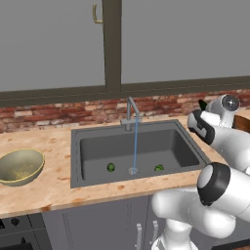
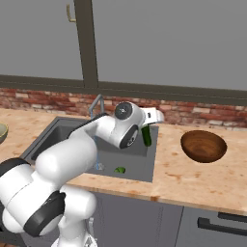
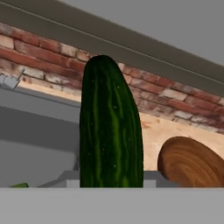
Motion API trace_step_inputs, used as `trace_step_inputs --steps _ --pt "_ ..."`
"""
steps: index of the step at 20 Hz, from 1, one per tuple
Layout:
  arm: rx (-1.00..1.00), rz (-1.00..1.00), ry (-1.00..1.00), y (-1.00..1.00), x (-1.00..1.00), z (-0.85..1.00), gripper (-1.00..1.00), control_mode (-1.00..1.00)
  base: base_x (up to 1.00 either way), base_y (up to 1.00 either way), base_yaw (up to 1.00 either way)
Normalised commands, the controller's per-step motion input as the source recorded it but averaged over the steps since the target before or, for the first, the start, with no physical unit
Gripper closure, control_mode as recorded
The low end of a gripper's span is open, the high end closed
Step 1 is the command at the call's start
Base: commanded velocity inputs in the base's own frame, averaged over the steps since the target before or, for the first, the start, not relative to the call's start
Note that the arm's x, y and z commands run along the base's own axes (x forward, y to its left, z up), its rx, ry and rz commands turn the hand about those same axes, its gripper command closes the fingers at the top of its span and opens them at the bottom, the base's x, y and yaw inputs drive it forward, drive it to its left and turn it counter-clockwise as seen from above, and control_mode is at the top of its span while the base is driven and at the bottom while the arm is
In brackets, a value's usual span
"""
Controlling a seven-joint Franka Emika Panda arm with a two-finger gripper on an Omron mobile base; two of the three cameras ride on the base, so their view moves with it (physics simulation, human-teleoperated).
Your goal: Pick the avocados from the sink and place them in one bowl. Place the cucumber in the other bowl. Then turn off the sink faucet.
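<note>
In the left base view the sink (image 1: 136, 151) sits at the centre of the wooden surface (image 1: 49, 190), with the two avocados (image 1: 111, 167) on its floor, one at about 9 o'clock from the drain and the other at about 3 o'clock. The sink faucet (image 1: 131, 114) stands at the basin's 12 o'clock rim and a thin stream of water (image 1: 135, 146) falls from its spout. The olive bowl (image 1: 19, 167) rests on the surface well off at 9 o'clock from the sink. The arm rises from the lower right, bends at the elbow and reaches up beside the sink's 3 o'clock edge. In the right base view the arm arches up from the lower left, and the claw (image 2: 146, 129) hangs over the sink's right part, clenched on the cucumber (image 2: 146, 136), which points downward from it. One avocado lies below in the basin, and the brown bowl (image 2: 203, 145) stands on the surface at 3 o'clock from the claw, well apart. In the hand view the cucumber (image 3: 110, 131) stands upright straight ahead, and the brown bowl's rim shows at 4 o'clock from it, before the brick wall (image 3: 52, 57).
</note>
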Motion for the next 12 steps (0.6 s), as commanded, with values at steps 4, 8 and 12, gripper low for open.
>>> trace_step_inputs --steps 4,8,12 --pt "-0.11 0.01 0.0 -0.32 -0.03 0.01 1.0 -1.0 0.0 0.0 0.0" --pt "-0.18 0.02 0.0 -0.2 -0.07 0.13 1.0 -1.0 0.0 0.0 0.0" --pt "-0.15 0.02 0.0 -0.18 -0.05 0.04 1.0 -1.0 0.0 0.0 0.0"
